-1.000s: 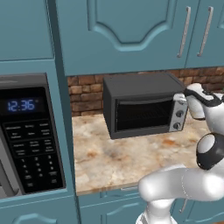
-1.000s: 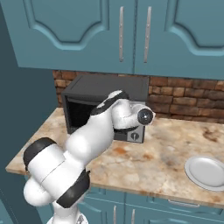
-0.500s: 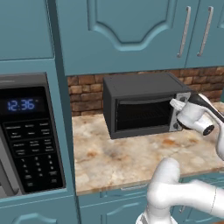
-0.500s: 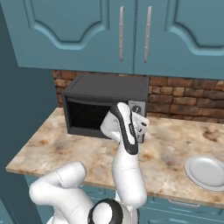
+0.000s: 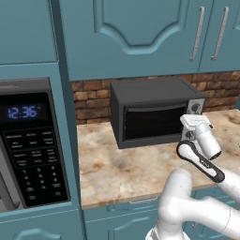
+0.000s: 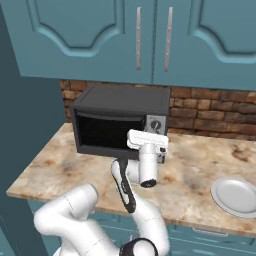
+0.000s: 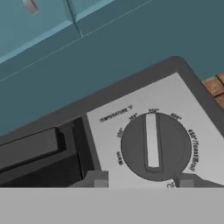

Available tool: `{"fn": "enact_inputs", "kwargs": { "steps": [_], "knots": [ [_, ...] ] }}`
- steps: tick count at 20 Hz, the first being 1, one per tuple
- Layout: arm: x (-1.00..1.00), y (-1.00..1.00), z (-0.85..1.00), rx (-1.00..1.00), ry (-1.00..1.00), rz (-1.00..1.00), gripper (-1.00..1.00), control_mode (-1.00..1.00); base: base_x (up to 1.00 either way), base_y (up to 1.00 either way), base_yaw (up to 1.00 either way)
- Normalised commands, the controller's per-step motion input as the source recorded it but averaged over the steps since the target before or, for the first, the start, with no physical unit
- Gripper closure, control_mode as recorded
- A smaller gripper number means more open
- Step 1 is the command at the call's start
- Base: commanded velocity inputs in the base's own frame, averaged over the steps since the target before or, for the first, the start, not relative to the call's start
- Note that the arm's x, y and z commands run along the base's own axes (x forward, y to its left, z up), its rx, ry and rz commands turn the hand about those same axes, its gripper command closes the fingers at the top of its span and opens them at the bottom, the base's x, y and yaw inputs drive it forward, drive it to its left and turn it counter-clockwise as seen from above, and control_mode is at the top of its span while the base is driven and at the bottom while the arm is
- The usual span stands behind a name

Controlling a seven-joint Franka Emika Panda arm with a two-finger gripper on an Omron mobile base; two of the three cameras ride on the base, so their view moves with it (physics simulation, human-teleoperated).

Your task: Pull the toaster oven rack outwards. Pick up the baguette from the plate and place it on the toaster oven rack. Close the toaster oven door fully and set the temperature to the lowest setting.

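Now the round dark-grey temperature knob (image 7: 155, 146), low in the hand view's right half on the silver panel of the dark boxy toaster oven (image 5: 152, 115), is straddled by the gripper (image 7: 142, 180), spread apart; rigid, probably slick, best pinched across its raised ridge.

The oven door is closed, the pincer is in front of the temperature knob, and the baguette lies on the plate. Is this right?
Not quite: the plate holds no baguette, as the right base view shows. The oven door is closed, and the pincer is in front of the temperature knob.
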Motion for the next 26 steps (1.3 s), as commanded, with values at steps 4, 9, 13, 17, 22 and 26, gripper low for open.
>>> {"fn": "enact_inputs", "kwargs": {
  "steps": [4, 9, 13, 17, 22, 26],
  "knots": [
    [0.37, 0.0, -0.45, -0.76, -0.83, 0.36, 1.0, -1.0, 0.0, 0.0, 0.0],
    [0.45, 0.0, -0.44, -0.76, -0.79, 0.35, 1.0, -1.0, 0.0, 0.0, 0.0],
    [0.57, 0.0, -0.46, -0.77, -0.72, 0.33, 1.0, -1.0, 0.0, 0.0, 0.0],
    [0.62, 0.0, -0.45, -0.76, -0.69, 0.32, 1.0, -1.0, 0.0, 0.0, 0.0],
    [0.74, -0.01, -0.33, -0.77, -0.62, 0.3, 1.0, -1.0, 0.0, 0.0, 0.0],
    [0.83, -0.09, -0.12, -0.77, -0.55, 0.25, 1.0, -1.0, 0.0, 0.0, 0.0]
  ]
}}
